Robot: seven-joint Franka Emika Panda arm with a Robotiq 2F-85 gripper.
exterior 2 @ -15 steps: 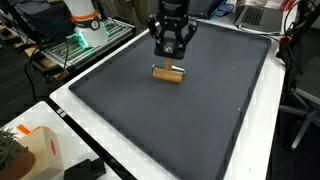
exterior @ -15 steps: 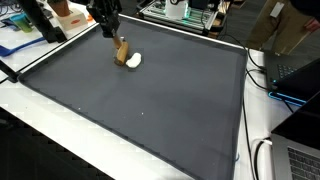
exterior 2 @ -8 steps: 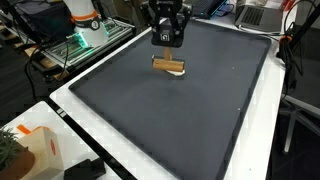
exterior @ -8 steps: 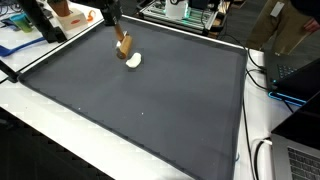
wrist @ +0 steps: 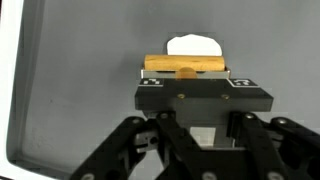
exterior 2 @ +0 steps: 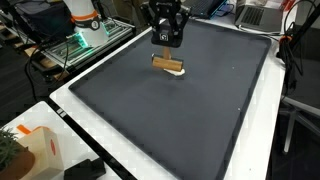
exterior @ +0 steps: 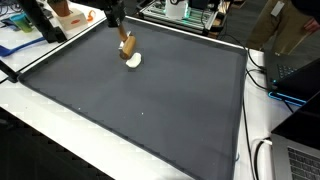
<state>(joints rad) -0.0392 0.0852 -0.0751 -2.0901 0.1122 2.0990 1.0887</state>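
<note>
A tan wooden roller (exterior: 126, 45) (exterior 2: 168, 64) (exterior: 122, 37) hangs just above the dark mat (exterior: 150, 100), tilted, with my gripper (exterior 2: 167, 54) shut on it from above. In the wrist view the roller (wrist: 185, 66) lies crosswise beyond the black gripper body, which hides the fingertips. A white rounded object (exterior: 133, 60) (wrist: 193, 46) rests on the mat right beside and partly under the roller; a sliver of that white object (exterior 2: 177, 73) shows below the roller.
The mat (exterior 2: 180, 120) covers most of the white table (exterior: 60, 130). Around the edges stand an orange-and-white item (exterior 2: 85, 20), electronics and cables (exterior: 180, 10), a laptop (exterior: 300, 150) and a white carton (exterior 2: 25, 145).
The gripper has risen a little with the wooden roller, which was down on the mat beside the white object a second ago. The white object has stayed put.
</note>
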